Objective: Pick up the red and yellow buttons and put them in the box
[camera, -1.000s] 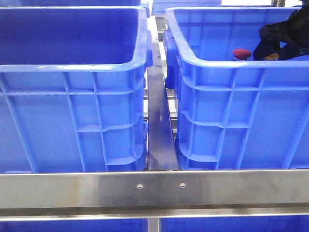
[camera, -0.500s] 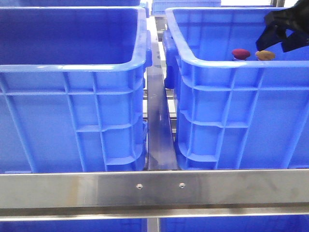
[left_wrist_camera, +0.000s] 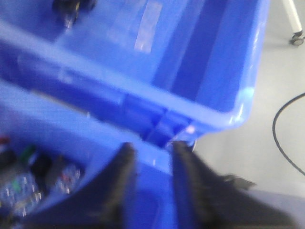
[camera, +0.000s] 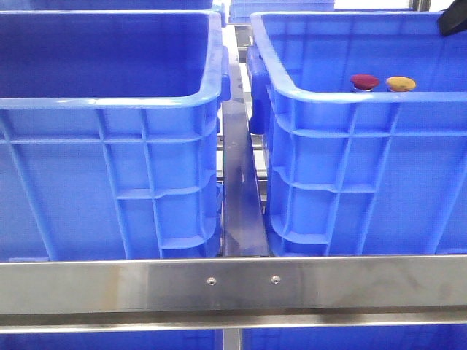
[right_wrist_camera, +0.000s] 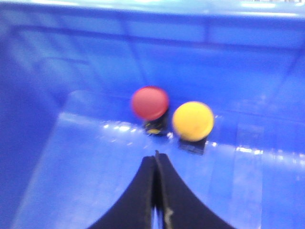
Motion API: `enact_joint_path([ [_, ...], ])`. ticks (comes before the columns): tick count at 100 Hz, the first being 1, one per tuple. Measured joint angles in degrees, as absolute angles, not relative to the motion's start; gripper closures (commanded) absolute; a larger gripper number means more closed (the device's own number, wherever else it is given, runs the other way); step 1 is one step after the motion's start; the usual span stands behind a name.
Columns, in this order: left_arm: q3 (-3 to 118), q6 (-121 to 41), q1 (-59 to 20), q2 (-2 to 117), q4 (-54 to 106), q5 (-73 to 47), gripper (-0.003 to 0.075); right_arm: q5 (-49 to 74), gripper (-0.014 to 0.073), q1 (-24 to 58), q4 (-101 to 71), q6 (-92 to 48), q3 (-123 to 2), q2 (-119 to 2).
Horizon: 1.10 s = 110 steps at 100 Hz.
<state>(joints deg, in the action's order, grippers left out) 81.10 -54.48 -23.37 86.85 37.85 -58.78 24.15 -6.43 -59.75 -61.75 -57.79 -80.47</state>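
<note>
The red button (camera: 364, 81) and the yellow button (camera: 400, 83) stand side by side inside the right blue crate (camera: 350, 109), near its front wall. In the right wrist view the red button (right_wrist_camera: 150, 102) and the yellow button (right_wrist_camera: 193, 120) stand on the crate floor just beyond my right gripper (right_wrist_camera: 156, 157), which is shut, empty and apart from both. Only a dark corner of that gripper (camera: 454, 22) shows at the top right of the front view. My left gripper (left_wrist_camera: 150, 152) is open and empty over a blue crate rim (left_wrist_camera: 157, 119); it is out of the front view.
A second blue crate (camera: 109, 102) stands on the left, a steel rail (camera: 241, 197) between the two and a steel bar (camera: 233, 284) across the front. The left wrist view shows small parts (left_wrist_camera: 28, 176) in a crate, grey floor and a black cable (left_wrist_camera: 286, 129).
My right gripper let go of the yellow button beside the red one, then rose and withdrew to the upper right, almost out of the front view. Both buttons stay put.
</note>
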Motion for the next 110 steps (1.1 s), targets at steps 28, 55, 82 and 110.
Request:
enact_joint_path([
  [28, 75.8, -47.1, -23.4, 80.7, 34.3, -58.5, 0.0740, 27.0, 0.0658, -6.4, -59.8, -61.7, -47.7, -63.6],
  [55, 60.4, -42.0, -23.4, 65.3, 32.4, -40.7, 0.0740, 32.1, 0.0658, -6.4, -60.8, -61.7, -39.4, -48.9],
  [82, 42.7, -41.8, -23.4, 48.5, 32.7, -26.1, 0.0740, 32.1, 0.0658, -6.4, -61.9, -61.6, -29.9, -33.5],
  [110, 27.9, -41.8, -23.4, 31.4, 34.4, -20.7, 0.0740, 32.1, 0.0658, -6.4, -61.9, -61.6, -21.4, -18.1],
])
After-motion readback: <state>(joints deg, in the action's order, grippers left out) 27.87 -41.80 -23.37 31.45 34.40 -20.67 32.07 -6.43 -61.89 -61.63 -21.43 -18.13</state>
